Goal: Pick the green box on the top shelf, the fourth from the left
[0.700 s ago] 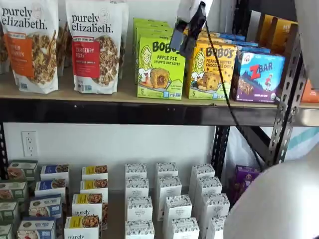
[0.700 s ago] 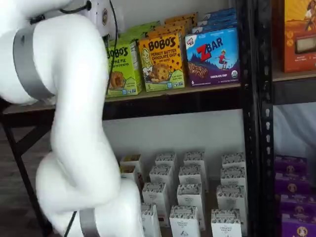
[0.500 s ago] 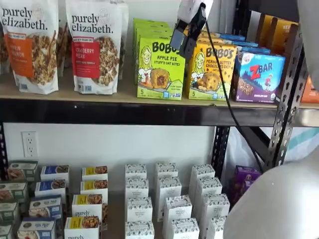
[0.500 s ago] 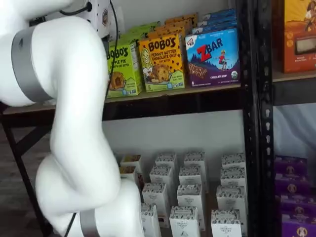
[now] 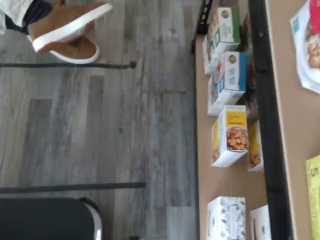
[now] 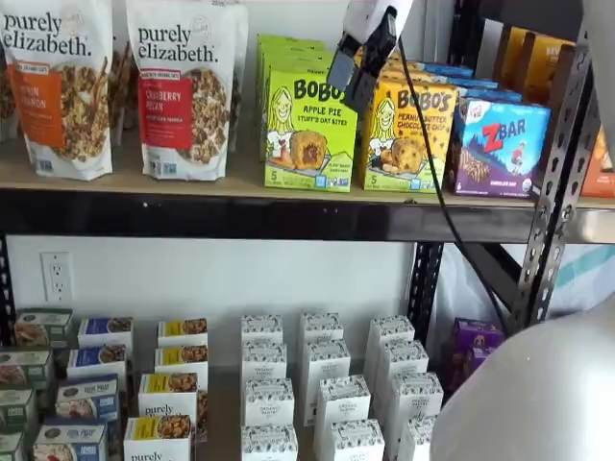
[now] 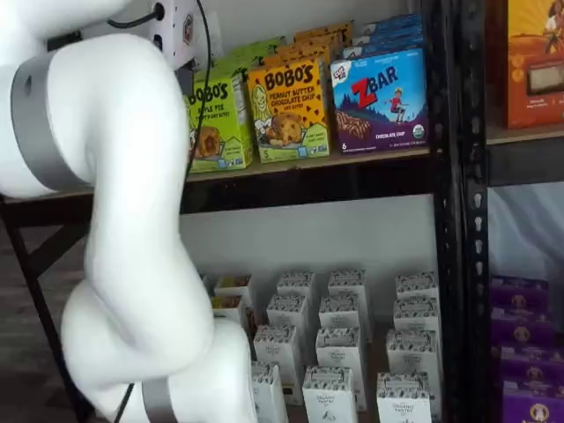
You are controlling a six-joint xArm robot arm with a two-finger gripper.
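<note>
Directly in front of the lime-green cardboard Bobo's Apple Pie box (image 6: 309,134), at its upper right corner, hangs the gripper (image 6: 351,69), a white body with black fingers, entering from the upper edge of a shelf view. The fingers appear side-on as one dark mass, so it cannot be told whether they stand apart or closed; no box sits between them. A black cable (image 6: 437,182) runs down from the gripper and crosses in front of the shelf.

The green box stands upright on the top shelf (image 6: 240,216), a tan wooden board with a thick black front beam, at the head of a row of identical green boxes running back behind it. Just right of the gripper stands the yellow-orange Bobo's peanut butter chocolate chip box (image 6: 407,136), and further right the blue ZBar box (image 6: 499,146). Left of the gripper, beyond the green box, stand two white Purely Elizabeth granola pouches (image 6: 184,86).

In both shelf views the green box (image 7: 218,123) remains on the shelf board (image 7: 308,181); in one of them the large white arm (image 7: 132,220) covers its left part.

The wrist view is turned on its side and shows grey wood-plank flooring (image 5: 115,125), small boxes on a lower shelf (image 5: 229,135), and a lime-green edge (image 5: 314,195) that is cropped.
</note>
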